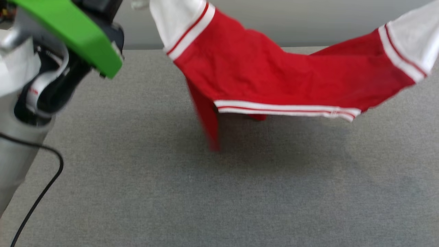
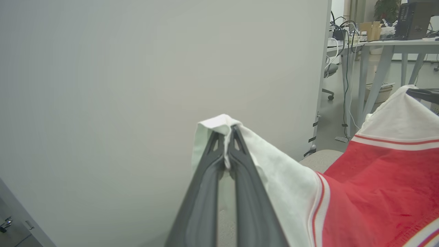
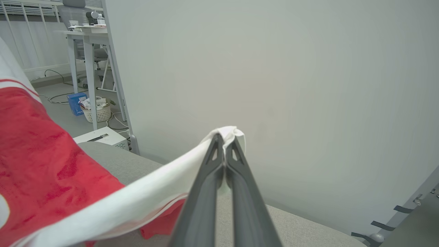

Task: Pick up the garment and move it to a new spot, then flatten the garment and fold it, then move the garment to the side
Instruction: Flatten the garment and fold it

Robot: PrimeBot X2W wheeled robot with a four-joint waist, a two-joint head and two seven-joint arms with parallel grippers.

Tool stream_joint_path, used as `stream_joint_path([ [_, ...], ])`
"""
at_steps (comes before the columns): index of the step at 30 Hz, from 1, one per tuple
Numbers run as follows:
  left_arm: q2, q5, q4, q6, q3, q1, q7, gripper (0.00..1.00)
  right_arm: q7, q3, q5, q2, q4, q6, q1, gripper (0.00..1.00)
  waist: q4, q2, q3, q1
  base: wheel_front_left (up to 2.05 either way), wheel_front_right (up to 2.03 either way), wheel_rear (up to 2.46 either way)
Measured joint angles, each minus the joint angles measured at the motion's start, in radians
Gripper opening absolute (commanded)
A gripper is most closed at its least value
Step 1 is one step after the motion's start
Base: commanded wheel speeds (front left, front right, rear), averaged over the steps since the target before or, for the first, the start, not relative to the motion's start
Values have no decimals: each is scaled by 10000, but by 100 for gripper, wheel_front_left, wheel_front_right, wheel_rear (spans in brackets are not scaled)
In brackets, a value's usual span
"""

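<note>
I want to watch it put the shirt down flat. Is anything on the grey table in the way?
Nothing visible is. The garment hangs by its white sleeves from the left gripper and right gripper, with only its shadow on the grey table below.

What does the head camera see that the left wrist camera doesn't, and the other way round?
Head view's extras: the garment sagging in the middle, its shadow below, a black cable and a green arm cover.
Left wrist view's extras: the left gripper shut on the garment's white sleeve, a pale wall panel and a desk far behind.
Both: the red garment with white sleeves, strung up above the grey table.
</note>
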State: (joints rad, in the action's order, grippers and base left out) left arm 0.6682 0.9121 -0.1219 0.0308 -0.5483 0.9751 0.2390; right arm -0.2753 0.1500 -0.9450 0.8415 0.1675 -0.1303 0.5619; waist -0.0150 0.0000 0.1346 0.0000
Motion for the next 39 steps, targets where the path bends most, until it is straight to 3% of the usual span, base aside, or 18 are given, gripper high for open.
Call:
stream_joint_path([
  [12,-1741,-1260,3183,311,-198,4817,15,0,-458,1398,1012,-476,-2105,-2,5577,0,-92,0,1711,0,0,0,0],
  [18,-2205,-1697,5081,449,-104,6899,-403,0,-360,2305,1751,-826,-3590,-6,8347,0,-125,0,2702,1,0,0,0],
  [25,-2370,-2015,6516,627,84,8565,-1162,0,466,3237,2428,-1444,-5381,-10,10786,0,-186,0,3654,2,0,0,0],
  [33,-2261,-2021,7586,811,-13,8739,-1987,0,1367,4460,2100,-1870,-6659,-10,11441,0,-238,1,4294,3,0,0,0],
  [39,-1946,-2040,7749,913,-495,6764,-3026,0,2431,5457,1053,-1981,-6876,-10,10090,0,-274,0,4044,3,0,0,0],
])
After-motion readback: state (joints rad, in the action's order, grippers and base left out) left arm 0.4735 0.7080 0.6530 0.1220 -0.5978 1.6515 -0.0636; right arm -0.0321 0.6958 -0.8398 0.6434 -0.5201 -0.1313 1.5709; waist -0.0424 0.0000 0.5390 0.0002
